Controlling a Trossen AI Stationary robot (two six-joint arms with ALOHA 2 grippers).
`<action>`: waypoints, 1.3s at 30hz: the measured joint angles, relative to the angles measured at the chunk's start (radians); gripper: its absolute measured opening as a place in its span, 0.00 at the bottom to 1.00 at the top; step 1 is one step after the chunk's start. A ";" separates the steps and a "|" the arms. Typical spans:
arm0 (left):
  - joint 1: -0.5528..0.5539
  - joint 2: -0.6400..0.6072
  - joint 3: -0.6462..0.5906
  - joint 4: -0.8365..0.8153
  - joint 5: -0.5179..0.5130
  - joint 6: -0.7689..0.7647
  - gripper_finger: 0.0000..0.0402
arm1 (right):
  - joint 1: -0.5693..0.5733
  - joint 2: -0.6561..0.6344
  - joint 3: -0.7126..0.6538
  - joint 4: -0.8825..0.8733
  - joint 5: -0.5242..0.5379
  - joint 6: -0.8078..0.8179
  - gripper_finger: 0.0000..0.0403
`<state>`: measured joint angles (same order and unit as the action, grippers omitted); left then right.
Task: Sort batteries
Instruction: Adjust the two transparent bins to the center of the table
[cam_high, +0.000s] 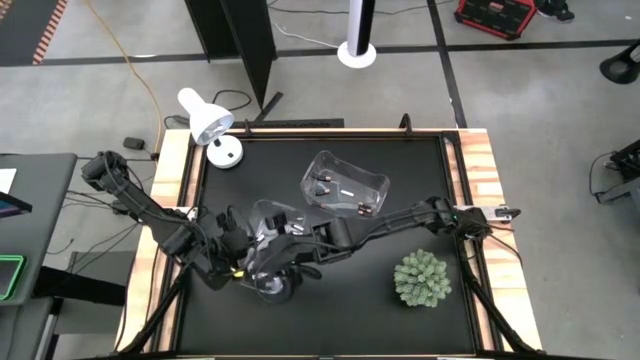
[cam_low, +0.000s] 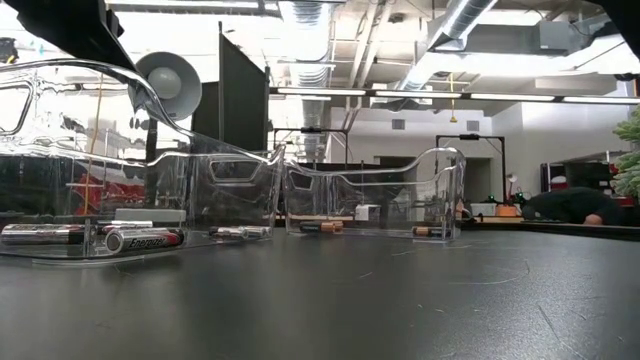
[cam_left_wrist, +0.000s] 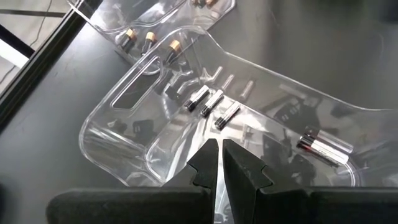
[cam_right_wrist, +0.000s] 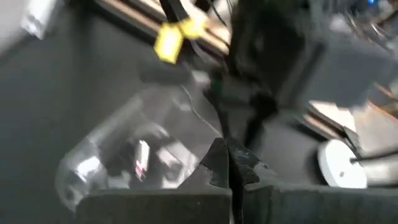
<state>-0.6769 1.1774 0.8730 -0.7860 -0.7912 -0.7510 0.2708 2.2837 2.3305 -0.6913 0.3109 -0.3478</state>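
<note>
A: Entry, largest first. The desk (cam_high: 330, 300) had a black top with wooden edges. Both arms met low at its left-centre, over the nearer clear bin (cam_high: 272, 225).

B: And the second bin?

A: The farther clear bin (cam_high: 345, 183) sat toward the middle-back of the desk, apart from the arms. A white lamp (cam_high: 208, 122) stood at the back-left corner; a green spiky plant (cam_high: 422, 278) sat near the front right.

B: Pincers?

A: The left pincer (cam_left_wrist: 219, 163) hovered just above the nearer bin's rim, fingers nearly together with a thin gap, grasping nothing. The right pincer (cam_right_wrist: 227, 163) was clenched shut, also at that bin; nothing seen between its fingers.

B: Location of the batteries?

A: Silvery-white batteries (cam_left_wrist: 211, 104) lay in a short row on the nearer bin's floor, with another battery (cam_left_wrist: 323, 147) lying apart toward one end. Copper-ended batteries (cam_left_wrist: 149, 39) lay in the farther bin. Low view agreed: dark-labelled cells (cam_low: 140, 238) lay flat in the closest bin, copper-tipped cells (cam_low: 322, 227) in the bin behind it.
</note>
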 joint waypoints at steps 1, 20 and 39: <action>-0.003 0.000 0.000 0.000 0.000 -0.002 0.05 | -0.001 0.000 0.000 0.020 -0.022 -0.001 0.00; -0.060 0.000 0.000 0.066 -0.125 0.006 0.05 | -0.018 -0.020 -0.002 0.119 -0.132 0.004 0.00; -0.061 0.000 0.001 0.084 -0.145 0.006 0.05 | -0.089 -0.328 -0.113 -0.006 -0.083 0.011 0.00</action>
<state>-0.7376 1.1774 0.8738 -0.7021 -0.9363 -0.7448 0.1818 1.9560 2.2177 -0.6977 0.2283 -0.3368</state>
